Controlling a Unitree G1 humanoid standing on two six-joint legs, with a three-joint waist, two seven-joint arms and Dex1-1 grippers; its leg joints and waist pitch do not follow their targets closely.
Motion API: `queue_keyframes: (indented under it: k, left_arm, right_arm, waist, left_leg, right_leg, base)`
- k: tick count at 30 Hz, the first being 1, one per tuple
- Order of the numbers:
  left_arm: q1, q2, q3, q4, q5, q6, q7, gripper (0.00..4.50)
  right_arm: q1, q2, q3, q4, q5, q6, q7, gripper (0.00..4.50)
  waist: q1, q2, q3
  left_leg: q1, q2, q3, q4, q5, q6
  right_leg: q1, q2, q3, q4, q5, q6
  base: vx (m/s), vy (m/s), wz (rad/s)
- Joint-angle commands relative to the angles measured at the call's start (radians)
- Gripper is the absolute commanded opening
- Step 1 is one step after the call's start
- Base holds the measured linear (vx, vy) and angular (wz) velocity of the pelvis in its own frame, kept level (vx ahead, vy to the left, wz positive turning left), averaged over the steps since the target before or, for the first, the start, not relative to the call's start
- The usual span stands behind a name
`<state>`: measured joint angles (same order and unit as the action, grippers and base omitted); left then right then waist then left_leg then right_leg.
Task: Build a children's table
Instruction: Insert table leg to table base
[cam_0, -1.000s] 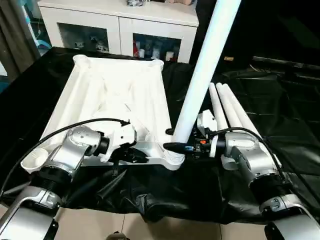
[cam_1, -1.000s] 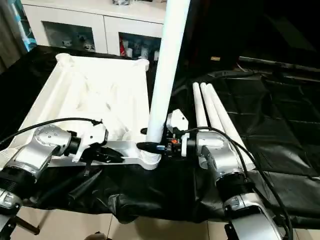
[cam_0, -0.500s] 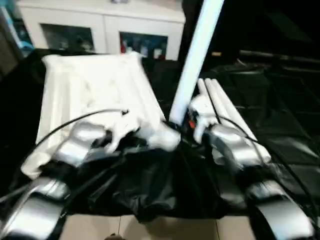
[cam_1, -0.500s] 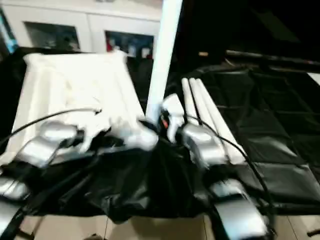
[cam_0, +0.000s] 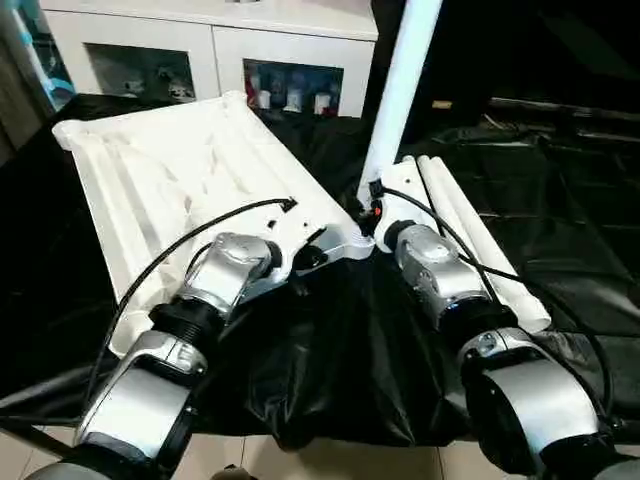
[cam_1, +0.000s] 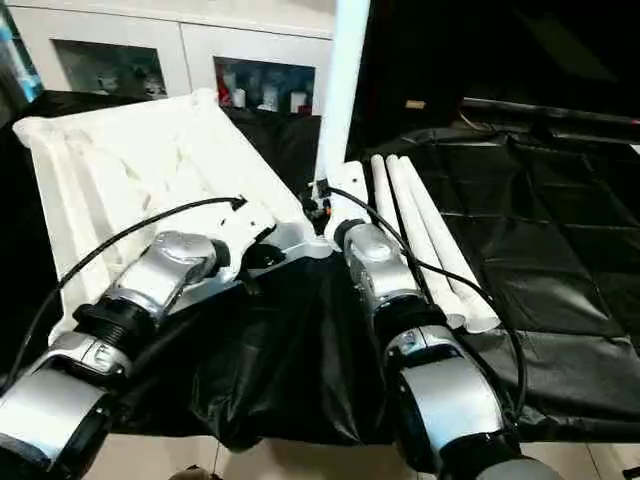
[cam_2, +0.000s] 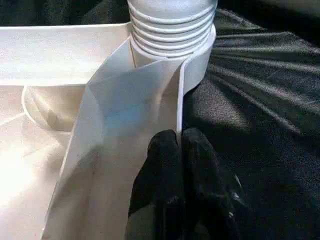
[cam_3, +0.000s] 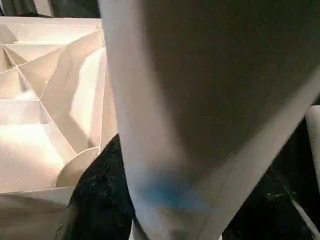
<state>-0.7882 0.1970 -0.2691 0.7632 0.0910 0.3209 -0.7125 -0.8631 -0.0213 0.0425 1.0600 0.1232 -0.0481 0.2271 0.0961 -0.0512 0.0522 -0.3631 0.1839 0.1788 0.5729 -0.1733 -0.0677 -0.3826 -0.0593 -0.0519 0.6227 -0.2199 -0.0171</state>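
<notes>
Since a second ago your tabletop (cam_0: 190, 170) has swung round on the black cloth (cam_0: 560, 210), its near right corner now further from you and its long axis slanted, and both forearms reach further in; the camera has also shifted. The top lies underside up, ribs showing, at the left of the cloth; one leg (cam_0: 398, 90) stands upright in the near right corner socket (cam_2: 172, 30), its ribbed end seated there in the left wrist view. Your left gripper (cam_2: 181, 150) is pinching the thin rim wall of the top just beside that socket, fingers (cam_2: 162, 160) pressed together on either side of it. Your right gripper (cam_0: 368, 212) sits at the foot of the standing leg; the leg passes close in front of the right wrist camera, but you cannot tell its fingers' set from the frames. Three spare legs (cam_0: 470, 230) lie side by side on the cloth, right of the socket, beside your right forearm. A white cabinet (cam_0: 210, 50) stands beyond the table.
</notes>
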Motion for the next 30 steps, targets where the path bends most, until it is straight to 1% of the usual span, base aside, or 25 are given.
queue_keyframes:
  k: [1,2,3,7,8,9,10,11,13,14,15,16,17,18,19,20,21,22,23,25,26,30]
  left_arm:
    - [-0.053,-0.01,0.033,-0.041,0.0,-0.002,0.058,0.0]
    - [-0.053,-0.008,0.032,-0.04,0.0,-0.001,0.057,0.0]
    - [-0.053,-0.006,0.032,-0.04,0.0,-0.001,0.056,0.0]
    - [-0.036,0.011,0.021,-0.076,-0.007,-0.018,0.01,0.0]
    - [-0.012,0.039,0.013,-0.103,-0.019,-0.076,-0.061,0.0]
    - [-0.002,0.052,0.012,-0.114,-0.024,-0.082,-0.085,0.0]
    - [0.003,0.059,0.011,-0.121,-0.026,-0.082,-0.098,0.0]
    - [0.02,0.077,0.01,-0.138,-0.041,-0.119,-0.145,0.0]
    - [0.05,0.111,0.008,-0.168,-0.065,-0.178,-0.223,0.0]
    - [0.062,0.126,0.008,-0.18,-0.074,-0.195,-0.251,0.0]
    - [0.069,0.134,0.008,-0.187,-0.082,-0.211,-0.271,0.0]
    - [0.087,0.153,0.012,-0.205,-0.105,-0.231,-0.324,0.0]
    - [0.11,0.176,0.016,-0.228,-0.134,-0.262,-0.395,0.0]
    - [0.11,0.176,0.016,-0.228,-0.134,-0.262,-0.395,0.0]
    - [0.119,0.188,0.018,-0.236,-0.146,-0.272,-0.428,0.0]
    - [0.126,0.202,0.021,-0.243,-0.159,-0.283,-0.465,0.0]
    - [0.13,0.211,0.023,-0.247,-0.169,-0.29,-0.49,0.0]
    - [0.131,0.216,0.023,-0.248,-0.171,-0.29,-0.5,0.0]
    - [0.136,0.241,0.022,-0.251,-0.187,-0.304,-0.556,0.0]
    - [0.137,0.249,0.022,-0.249,-0.19,-0.313,-0.573,0.0]
    - [0.136,0.262,0.022,-0.24,-0.193,-0.341,-0.603,0.0]
    - [0.134,0.277,0.023,-0.229,-0.2,-0.369,-0.63,0.0]
  right_arm:
    - [0.077,0.039,0.031,0.141,-0.035,0.104,0.012,1.88]
    - [0.072,0.041,0.029,0.147,-0.037,0.102,0.013,1.88]
    - [0.069,0.042,0.029,0.152,-0.039,0.1,0.013,1.88]
    - [0.055,0.041,0.02,0.161,-0.047,0.095,0.064,1.88]
    - [0.048,0.023,0.029,0.151,-0.045,0.097,0.147,1.88]
    - [0.047,0.013,0.034,0.145,-0.044,0.098,0.189,1.88]
    - [0.046,0.007,0.037,0.143,-0.043,0.097,0.215,1.88]
    - [0.05,-0.009,0.048,0.129,-0.041,0.095,0.289,1.88]
    - [0.061,-0.044,0.073,0.098,-0.042,0.085,0.43,1.88]
    - [0.068,-0.06,0.083,0.084,-0.044,0.078,0.488,1.88]
    - [0.072,-0.072,0.091,0.075,-0.047,0.072,0.527,1.88]
    - [0.089,-0.102,0.112,0.048,-0.053,0.058,0.62,1.88]
    - [0.113,-0.141,0.136,0.012,-0.06,0.038,0.735,1.88]
    - [0.113,-0.141,0.136,0.012,-0.06,0.038,0.735,1.88]
    - [0.124,-0.158,0.146,-0.005,-0.06,0.037,0.786,1.88]
    - [0.14,-0.181,0.157,-0.03,-0.057,0.035,0.847,1.88]
    - [0.15,-0.197,0.164,-0.047,-0.054,0.034,0.888,1.88]
    - [0.154,-0.203,0.167,-0.054,-0.053,0.036,0.903,1.88]
    - [0.177,-0.233,0.177,-0.095,-0.044,0.041,0.98,1.88]
    - [0.183,-0.239,0.177,-0.107,-0.04,0.045,1.002,1.88]
    - [0.197,-0.251,0.172,-0.135,-0.023,0.063,1.052,1.88]
    - [0.222,-0.26,0.174,-0.185,-0.009,0.08,1.099,1.88]
  waist:
    - [-0.002,0.022,-0.05]
    - [-0.002,0.022,-0.05]
    - [-0.002,0.019,-0.049]
    - [-0.005,0.02,-0.05]
    - [-0.005,0.022,-0.051]
    - [-0.005,0.022,-0.052]
    - [-0.008,0.021,-0.055]
    - [-0.008,0.021,-0.056]
    - [-0.007,0.02,-0.06]
    - [-0.007,0.021,-0.064]
    - [-0.008,0.021,-0.064]
    - [-0.007,0.02,-0.064]
    - [-0.001,0.021,-0.063]
    - [0.003,0.02,-0.063]
    - [0.004,0.021,-0.064]
    - [0.006,0.022,-0.063]
    - [0.008,0.022,-0.063]
    - [0.01,0.022,-0.061]
    - [0.013,0.019,-0.059]
    - [0.018,0.019,-0.058]
    - [0.02,0.019,-0.057]
    - [0.024,0.022,-0.055]
  left_leg:
    - [0.016,0.057,-0.022,-0.08,-0.281,-0.032]
    - [0.016,0.057,-0.022,-0.081,-0.284,-0.032]
    - [0.016,0.056,-0.022,-0.08,-0.287,-0.031]
    - [0.015,0.057,-0.022,-0.082,-0.286,-0.028]
    - [0.014,0.057,-0.024,-0.08,-0.277,-0.023]
    - [0.012,0.058,-0.024,-0.08,-0.271,-0.018]
    - [0.007,0.058,-0.023,-0.077,-0.235,-0.009]
    - [0.009,0.056,-0.019,-0.072,-0.2,0.005]
    - [0.006,0.055,-0.019,-0.069,-0.166,0.025]
    - [0.005,0.055,-0.017,-0.062,-0.11,0.062]
    - [0.008,0.056,-0.015,-0.061,-0.095,0.072]
    - [0.008,0.056,-0.013,-0.058,-0.076,0.088]
    - [0.007,0.059,-0.011,-0.056,-0.075,0.096]
    - [0.006,0.061,-0.011,-0.056,-0.077,0.099]
    - [0.007,0.062,-0.01,-0.055,-0.078,0.101]
    - [0.01,0.064,-0.009,-0.056,-0.09,0.097]
    - [0.011,0.064,-0.01,-0.057,-0.095,0.094]
    - [0.013,0.066,-0.01,-0.058,-0.11,0.088]
    - [0.015,0.066,-0.009,-0.06,-0.126,0.084]
    - [0.014,0.067,-0.01,-0.061,-0.13,0.077]
    - [0.017,0.068,-0.01,-0.063,-0.142,0.066]
    - [0.018,0.069,-0.011,-0.067,-0.163,0.044]
  right_leg:
    - [0.031,-0.095,0.056,-0.082,-0.14,-0.208]
    - [0.031,-0.095,0.056,-0.082,-0.144,-0.206]
    - [0.031,-0.096,0.056,-0.083,-0.156,-0.204]
    - [0.029,-0.095,0.056,-0.083,-0.154,-0.203]
    - [0.031,-0.097,0.056,-0.082,-0.139,-0.208]
    - [0.034,-0.098,0.056,-0.08,-0.126,-0.211]
    - [0.038,-0.097,0.055,-0.073,-0.07,-0.219]
    - [0.039,-0.093,0.053,-0.069,-0.011,-0.232]
    - [0.046,-0.095,0.052,-0.063,0.049,-0.244]
    - [0.049,-0.092,0.049,-0.053,0.155,-0.262]
    - [0.047,-0.092,0.049,-0.051,0.182,-0.271]
    - [0.048,-0.091,0.046,-0.048,0.206,-0.285]
    - [0.05,-0.09,0.043,-0.047,0.211,-0.289]
    - [0.052,-0.09,0.041,-0.048,0.209,-0.29]
    - [0.051,-0.09,0.041,-0.046,0.213,-0.29]
    - [0.048,-0.089,0.039,-0.046,0.191,-0.295]
    - [0.049,-0.09,0.038,-0.047,0.177,-0.294]
    - [0.047,-0.091,0.038,-0.05,0.145,-0.292]
    - [0.047,-0.091,0.038,-0.054,0.106,-0.287]
    - [0.046,-0.093,0.039,-0.054,0.085,-0.283]
    - [0.043,-0.094,0.04,-0.057,0.052,-0.28]
    - [0.041,-0.094,0.039,-0.06,0.014,-0.272]
  base:
    - [0.0,0.0,0.0]
    - [0.0,0.0,0.0]
    - [0.0,0.0,0.0]
    - [0.0,0.0,0.0]
    - [0.0,0.0,0.0]
    - [0.0,0.0,0.0]
    - [0.0,0.0,0.0]
    - [0.0,0.0,0.0]
    - [0.0,0.0,0.0]
    - [0.0,0.0,0.0]
    - [0.0,0.0,0.0]
    - [0.0,0.0,0.0]
    - [0.0,0.0,0.0]
    - [0.0,0.0,0.0]
    - [0.0,0.0,0.0]
    - [0.0,0.0,0.0]
    - [0.0,0.0,0.0]
    - [0.0,0.0,0.0]
    - [0.0,0.0,0.0]
    - [0.0,0.0,0.0]
    - [0.0,0.0,0.0]
    - [0.0,0.0,0.0]
